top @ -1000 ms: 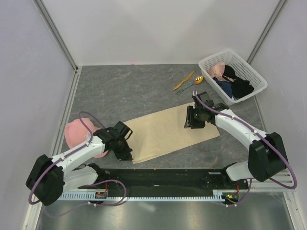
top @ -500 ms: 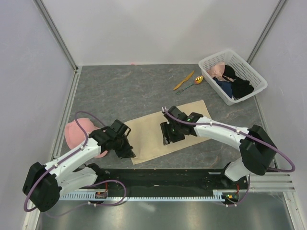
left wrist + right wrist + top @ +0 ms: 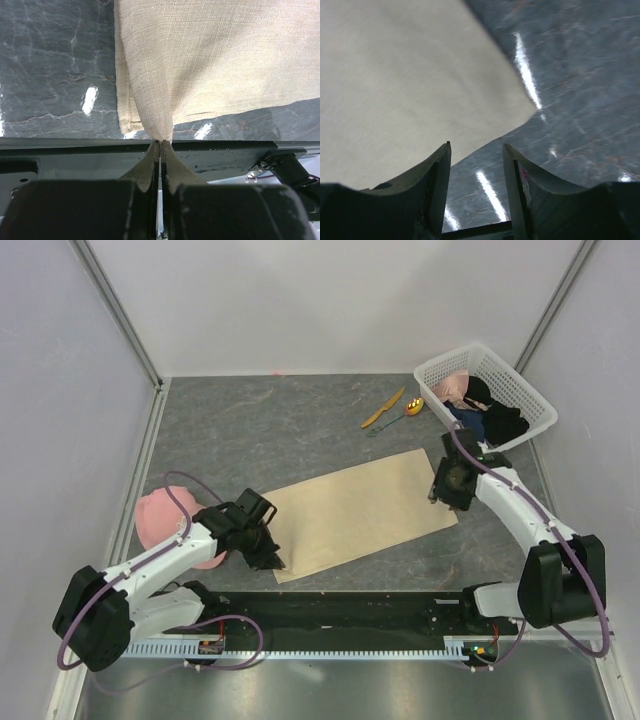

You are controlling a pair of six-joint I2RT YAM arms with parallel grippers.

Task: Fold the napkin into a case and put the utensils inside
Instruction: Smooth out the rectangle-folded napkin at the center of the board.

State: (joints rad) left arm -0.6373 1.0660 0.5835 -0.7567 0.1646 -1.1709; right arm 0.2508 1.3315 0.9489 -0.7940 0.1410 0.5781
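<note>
L gripper was clenched on the napkin at its near corner, the cloth tenting up into the tips and fanning out flat ahead of them. Thin, limp, light weave, prob. sags and drags w/ no stiffness, so pinch at corners or hem; a mid-sheet grab would likely bunch it. R gripper hung w/ jaws apart, holding nothing, the napkin's near-right corner just ahead of its tips on the table. Well beyond it lay the knife and spoon: small, light, hard, prob. slippery, best taken mid-handle
</note>
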